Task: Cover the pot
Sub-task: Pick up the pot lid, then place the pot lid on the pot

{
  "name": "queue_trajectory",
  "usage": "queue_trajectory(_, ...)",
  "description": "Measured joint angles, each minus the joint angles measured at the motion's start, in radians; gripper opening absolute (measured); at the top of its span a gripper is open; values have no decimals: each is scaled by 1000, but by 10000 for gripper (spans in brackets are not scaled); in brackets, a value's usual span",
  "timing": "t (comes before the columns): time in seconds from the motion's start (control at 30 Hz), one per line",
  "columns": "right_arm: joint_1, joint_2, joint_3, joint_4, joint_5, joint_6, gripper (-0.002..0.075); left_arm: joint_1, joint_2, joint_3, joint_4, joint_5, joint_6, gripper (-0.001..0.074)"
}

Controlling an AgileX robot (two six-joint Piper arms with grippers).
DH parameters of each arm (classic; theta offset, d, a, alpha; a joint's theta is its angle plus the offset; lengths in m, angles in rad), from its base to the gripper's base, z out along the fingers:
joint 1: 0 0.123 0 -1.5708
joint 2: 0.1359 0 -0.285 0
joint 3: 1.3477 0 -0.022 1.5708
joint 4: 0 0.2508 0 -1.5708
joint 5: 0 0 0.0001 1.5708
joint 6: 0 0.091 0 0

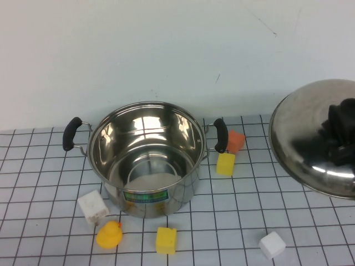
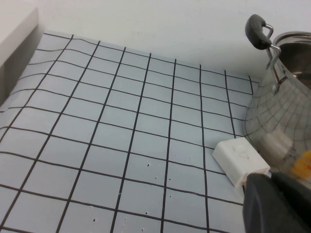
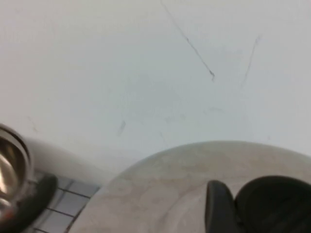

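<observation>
The steel pot [image 1: 144,160] stands open in the middle of the checked table, with two black side handles and a green-yellow label on its front wall. Its wall and one handle show in the left wrist view [image 2: 279,111]. The domed steel lid [image 1: 305,138] hangs tilted at the far right, well to the right of the pot. My right gripper [image 1: 341,136] is shut on the lid's black knob [image 3: 272,204]. My left gripper [image 2: 274,196] is shut and empty, higher than a white block [image 2: 240,160] near the pot's left side. It is out of the high view.
Around the pot lie a white block [image 1: 92,206], a yellow duck [image 1: 109,234], a yellow block [image 1: 166,240], another yellow block [image 1: 225,164], an orange block [image 1: 236,141] and a second white block [image 1: 272,244]. A white wall rises behind the table.
</observation>
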Motion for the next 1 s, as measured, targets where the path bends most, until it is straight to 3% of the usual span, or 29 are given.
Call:
queue_trajectory(0.3,49,-110,-292,-318,353,360,348,0,0,0,0,0,8,-3)
queue_trajectory(0.7,345,400,-747,-397,390,357,348,0,0,0,0,0,15,-3)
queue_trajectory(1.0,431,652,-940,-393,434,370,348,0,0,0,0,0,17,-3)
